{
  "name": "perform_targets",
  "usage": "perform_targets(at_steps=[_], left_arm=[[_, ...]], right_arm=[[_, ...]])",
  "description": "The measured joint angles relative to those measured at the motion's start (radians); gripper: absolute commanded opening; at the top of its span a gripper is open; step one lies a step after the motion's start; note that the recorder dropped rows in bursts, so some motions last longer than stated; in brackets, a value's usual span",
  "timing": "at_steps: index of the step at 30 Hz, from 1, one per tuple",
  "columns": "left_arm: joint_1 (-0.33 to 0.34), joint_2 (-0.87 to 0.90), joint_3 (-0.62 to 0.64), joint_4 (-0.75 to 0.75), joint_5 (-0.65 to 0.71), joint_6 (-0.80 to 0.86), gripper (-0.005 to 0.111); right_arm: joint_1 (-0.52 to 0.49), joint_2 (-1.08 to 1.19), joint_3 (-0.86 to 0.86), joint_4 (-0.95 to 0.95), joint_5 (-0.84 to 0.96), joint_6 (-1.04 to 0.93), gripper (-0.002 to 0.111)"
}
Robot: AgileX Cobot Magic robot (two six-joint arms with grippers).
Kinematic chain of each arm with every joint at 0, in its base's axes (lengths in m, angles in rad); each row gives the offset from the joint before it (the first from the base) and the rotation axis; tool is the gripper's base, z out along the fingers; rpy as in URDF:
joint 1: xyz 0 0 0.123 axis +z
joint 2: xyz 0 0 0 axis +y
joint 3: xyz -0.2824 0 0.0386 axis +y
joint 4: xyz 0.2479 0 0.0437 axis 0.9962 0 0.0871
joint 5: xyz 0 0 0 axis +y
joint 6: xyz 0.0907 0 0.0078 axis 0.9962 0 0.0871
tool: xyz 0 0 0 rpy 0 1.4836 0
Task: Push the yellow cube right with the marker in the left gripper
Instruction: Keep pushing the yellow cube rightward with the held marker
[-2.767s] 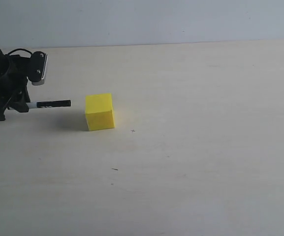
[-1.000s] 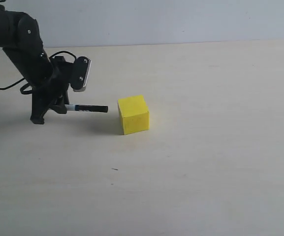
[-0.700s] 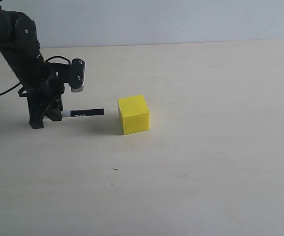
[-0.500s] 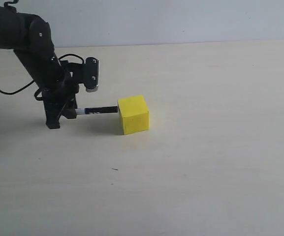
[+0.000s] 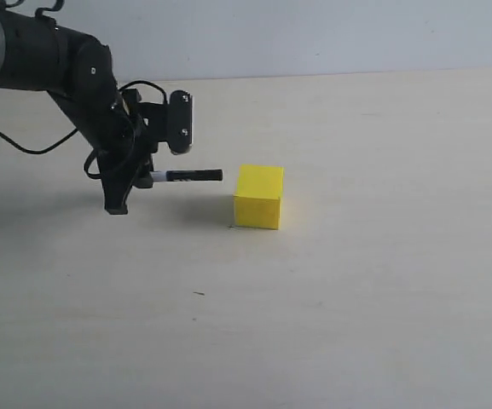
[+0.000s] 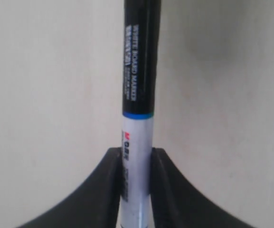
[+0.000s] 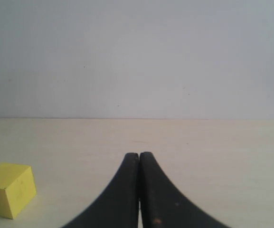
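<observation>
The yellow cube (image 5: 258, 197) sits on the tabletop near the middle of the exterior view; it also shows in the right wrist view as the yellow cube (image 7: 8, 189). My left gripper (image 5: 146, 177) is shut on the marker (image 5: 188, 175), which lies level and points right at the cube. A small gap separates the black cap tip from the cube's left face. In the left wrist view the marker (image 6: 137, 95) runs out from between the left gripper (image 6: 136, 156) fingers. My right gripper (image 7: 139, 156) is shut and holds nothing; it is not seen in the exterior view.
The pale tabletop (image 5: 356, 281) stretches to the right of the cube, with a grey wall (image 5: 314, 34) behind its far edge. A black cable (image 5: 24, 146) trails from the left arm. Tiny dark specks (image 5: 198, 294) lie on the surface.
The left arm has moved right with the marker, and the cube has slid right and turned slightly. The marker tip, touching the cube half a second ago, now stands a little off it.
</observation>
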Motion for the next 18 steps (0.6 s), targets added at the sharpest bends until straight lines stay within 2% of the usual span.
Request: perform_targets(at_steps=[6, 9, 18], left_arm=[[-0.102, 0.002, -0.038, 0.016, 0.002, -0.003, 0.000], [-0.104, 0.002, -0.067, 0.016, 0.028, -0.033, 0.000], [-0.055, 0.002, -0.084, 0.028, 0.182, -0.055, 0.000]], right_arm=[[0.000, 0.000, 0.000, 0.000, 0.000, 0.000, 0.000], [0.000, 0.000, 0.000, 0.000, 0.000, 0.000, 0.000], [0.000, 0.000, 0.000, 0.000, 0.000, 0.000, 0.000]])
